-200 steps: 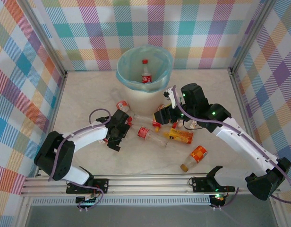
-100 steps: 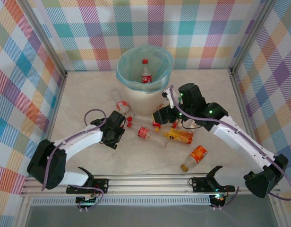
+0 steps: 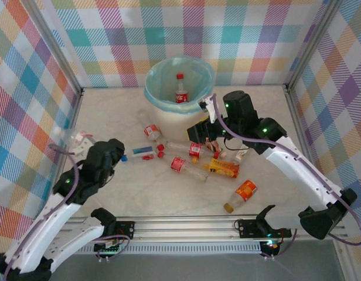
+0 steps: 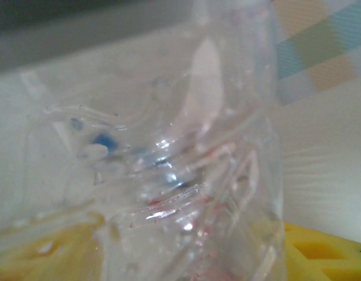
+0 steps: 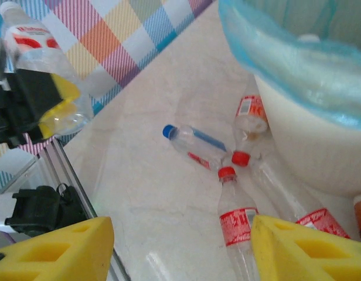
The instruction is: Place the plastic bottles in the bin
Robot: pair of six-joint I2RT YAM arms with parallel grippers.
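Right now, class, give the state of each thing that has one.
left gripper: shut on clear bottle
clear bottle: capped, held off the table
right gripper: open, empty
bin: open, red-capped bottle upright inside
blue-capped bottle: lying on the table
orange-label bottle: lying on the table

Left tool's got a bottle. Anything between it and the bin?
Nothing visible blocks it. The held bottle in the left tool has open space toward the bin. Loose bottles lie low at its base, and the right tool sits off the bin's near-right side.
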